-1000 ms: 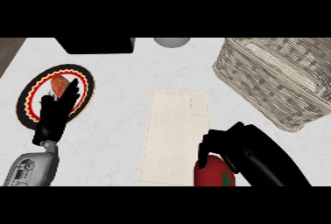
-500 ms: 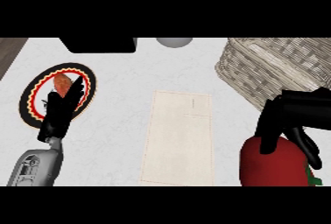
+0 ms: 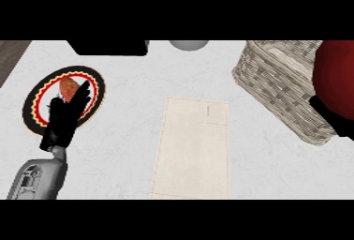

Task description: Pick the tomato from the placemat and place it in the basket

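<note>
Head view, round red tomato point(image 3: 336, 70), woven basket point(image 3: 276, 77)

the round dark red tomato point(image 3: 336, 75) has risen from well below the near corner of the woven wicker basket point(image 3: 276, 79) and now looms large over the basket's right side. the black right hand point(image 3: 341, 125) has come with it, only dark fingers showing under the tomato, above the basket's near wall.
</note>
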{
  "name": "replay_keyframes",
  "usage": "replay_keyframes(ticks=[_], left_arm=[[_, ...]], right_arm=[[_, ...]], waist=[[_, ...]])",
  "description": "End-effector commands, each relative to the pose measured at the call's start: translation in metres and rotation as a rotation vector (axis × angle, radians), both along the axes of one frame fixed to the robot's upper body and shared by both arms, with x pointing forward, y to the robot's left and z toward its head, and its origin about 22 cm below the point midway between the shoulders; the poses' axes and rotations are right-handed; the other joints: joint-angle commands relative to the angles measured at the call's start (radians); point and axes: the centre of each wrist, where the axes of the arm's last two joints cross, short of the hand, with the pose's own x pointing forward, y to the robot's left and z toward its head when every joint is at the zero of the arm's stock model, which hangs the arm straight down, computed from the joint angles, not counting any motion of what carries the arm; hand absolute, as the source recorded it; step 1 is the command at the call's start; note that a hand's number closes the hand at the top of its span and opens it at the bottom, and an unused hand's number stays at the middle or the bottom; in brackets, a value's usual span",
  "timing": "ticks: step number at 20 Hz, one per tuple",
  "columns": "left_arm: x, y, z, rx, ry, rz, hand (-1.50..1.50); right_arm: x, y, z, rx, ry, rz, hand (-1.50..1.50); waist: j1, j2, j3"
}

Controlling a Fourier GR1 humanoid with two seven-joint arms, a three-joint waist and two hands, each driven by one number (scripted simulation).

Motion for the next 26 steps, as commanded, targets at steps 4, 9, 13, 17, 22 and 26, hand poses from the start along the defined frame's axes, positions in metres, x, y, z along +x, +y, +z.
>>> replay_keyframes(ticks=[4, 9, 13, 17, 22, 26], left_arm=[[0.012, -0.002, 0.015, -0.009, -0.013, -0.005, 0.0], [-0.004, 0.004, -0.007, -0.002, -0.006, -0.013, 0.0], [0.01, 0.01, 0.01, -0.002, -0.014, -0.01, 0.0], [-0.006, 0.004, -0.004, -0.001, -0.011, -0.011, 0.0], [0.006, 0.012, -0.008, -0.002, 0.0, -0.01, 0.0], [0.012, -0.008, 0.007, 0.011, -0.009, -0.011, 0.0]], right_arm=[[0.034, -0.031, 0.028, -0.308, 0.007, -0.252, 1.5], [0.068, -0.081, 0.016, -0.364, 0.05, -0.297, 1.5], [0.102, -0.099, -0.013, -0.347, 0.025, -0.321, 1.5], [0.126, -0.125, -0.011, -0.364, 0.02, -0.278, 1.5], [0.149, -0.149, -0.061, -0.347, 0.067, -0.197, 1.5], [0.162, -0.154, -0.09, -0.385, 0.072, -0.188, 1.5]], waist=[[0.008, 0.008, 0.001], [0.009, 0.01, 0.002], [0.009, 0.01, 0.003], [0.021, 0.009, 0.002], [0.016, 0.012, 0.002], [0.012, 0.008, 0.003]])
